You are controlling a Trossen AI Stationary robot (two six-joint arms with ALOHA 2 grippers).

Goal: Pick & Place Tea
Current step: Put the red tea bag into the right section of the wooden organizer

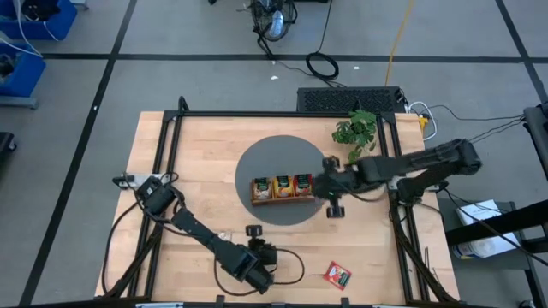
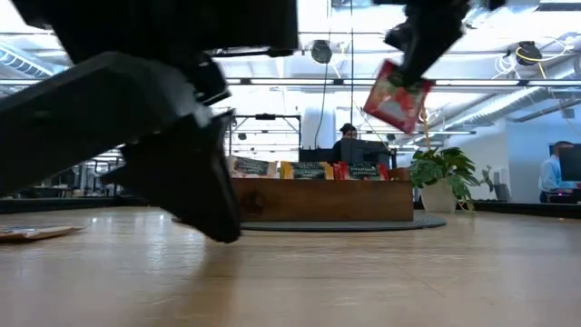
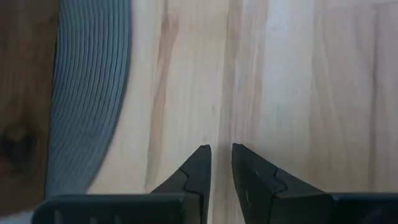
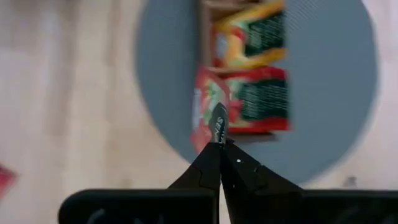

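Note:
My right gripper [image 4: 219, 144] is shut on a red tea sachet [image 2: 397, 98], well above the table and beside the tray's right end. The brown wooden tray [image 1: 278, 198] stands on a round grey mat [image 1: 257, 154]. Its three compartments hold upright white [image 1: 259, 187], yellow [image 1: 281, 186] and red [image 1: 302, 184] sachets. Another red sachet [image 1: 336, 275] lies flat on the wood near the front edge. My left gripper [image 3: 221, 155] is open by a narrow gap over bare wood, just off the mat's near edge, with nothing between its fingers. My right gripper pinches the red sachet's upper edge [image 2: 406, 80] between its two fingers, which slant down from above. In the right wrist view the sachet [image 4: 208, 118] shows its printed face at the fingertips. It hangs tilted below the fingers, lifted clear of the table and tray.
A small potted plant [image 1: 356, 130] stands at the mat's far right. A black frame [image 1: 175, 137] borders the wooden tabletop. The left arm [image 2: 154, 136] fills the low view's near left. People show in the room beyond the table.

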